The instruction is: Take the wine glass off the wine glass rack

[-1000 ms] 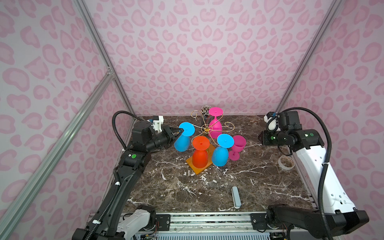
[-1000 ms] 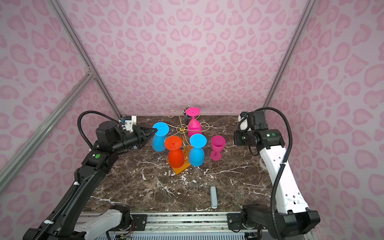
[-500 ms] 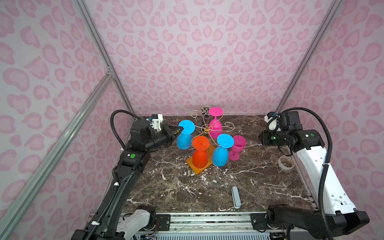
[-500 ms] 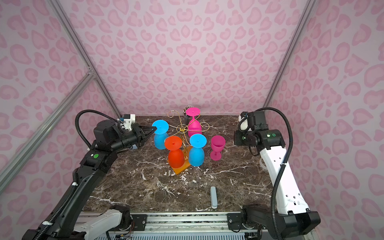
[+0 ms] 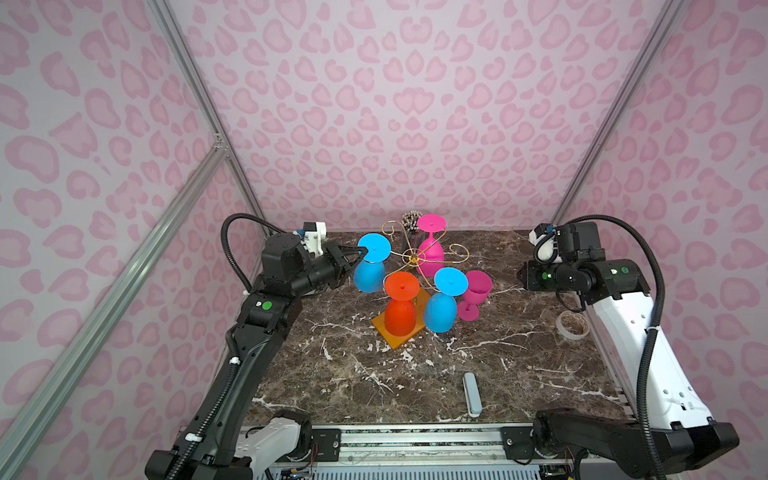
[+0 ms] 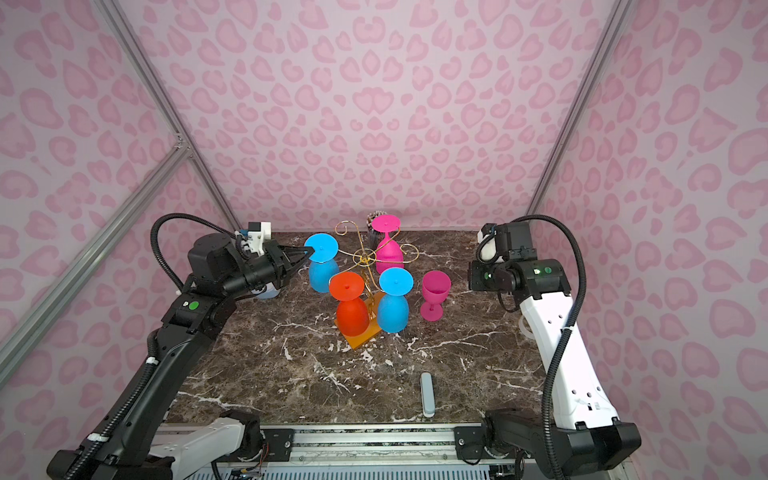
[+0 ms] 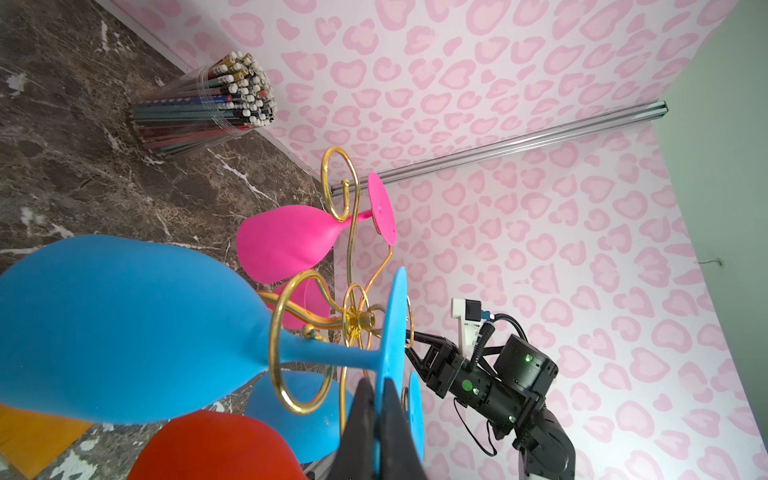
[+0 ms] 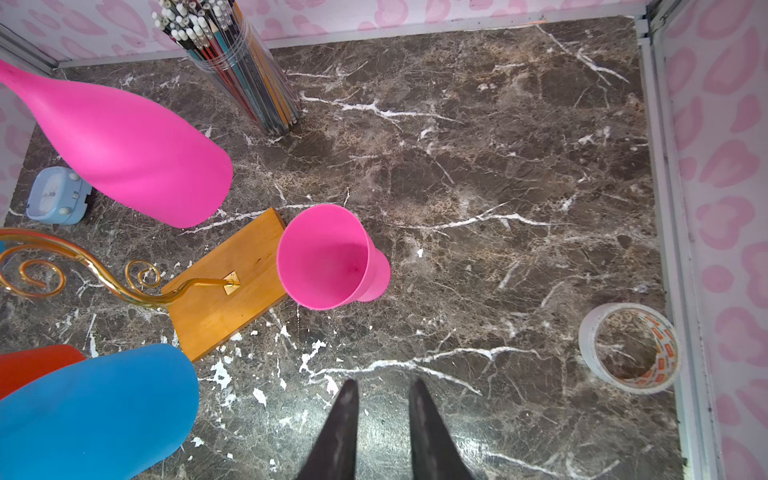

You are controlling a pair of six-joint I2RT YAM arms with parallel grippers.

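My left gripper (image 7: 376, 384) pinches blue wine glass (image 7: 124, 328) foot on wine glass rack (image 5: 412, 259); right gripper (image 8: 382, 388) parted, empty; clear cup (image 8: 249, 83): pencils (image 8: 195, 20).

My left gripper (image 5: 360, 252), clamped on the foot of the blue wine glass (image 5: 369, 276), carries it slightly upward in both top views.

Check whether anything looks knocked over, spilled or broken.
Nothing is spilled or broken. The only odd one out is a pink glass standing upright beside the wine glass rack, while the other glasses hang inverted.
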